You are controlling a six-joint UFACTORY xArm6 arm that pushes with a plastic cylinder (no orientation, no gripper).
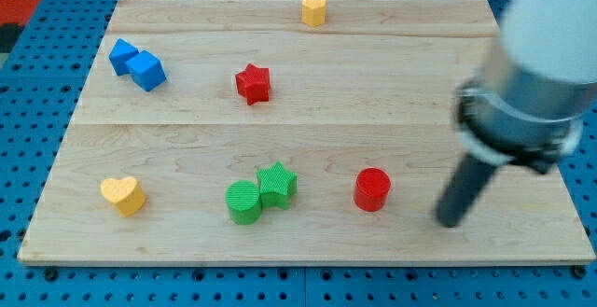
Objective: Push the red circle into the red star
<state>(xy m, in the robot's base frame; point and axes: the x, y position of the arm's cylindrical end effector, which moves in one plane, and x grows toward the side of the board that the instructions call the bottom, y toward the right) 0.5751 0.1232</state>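
My tip (pixel 451 221), a bare rod holding nothing, rests on the pale wooden board (pixel 392 92), just right of the red circle (pixel 371 189). The red star (pixel 253 83) sits well apart, up-left. Two green blocks (pixel 259 193) touch; two yellow (pixel 122 195), and apparently two blue (pixel 136 63). Blue pegboard (pixel 37 111) surrounds.

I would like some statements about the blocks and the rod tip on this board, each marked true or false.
1. My tip is to the view's right of the red circle, not touching it. True.
2. The red star touches the red circle. False: they lie well apart.
3. The green circle and green star touch. True.
4. The yellow heart sits at the view's top. False: it is at the bottom left.
5. Only one blue block is present. False: two, side by side.
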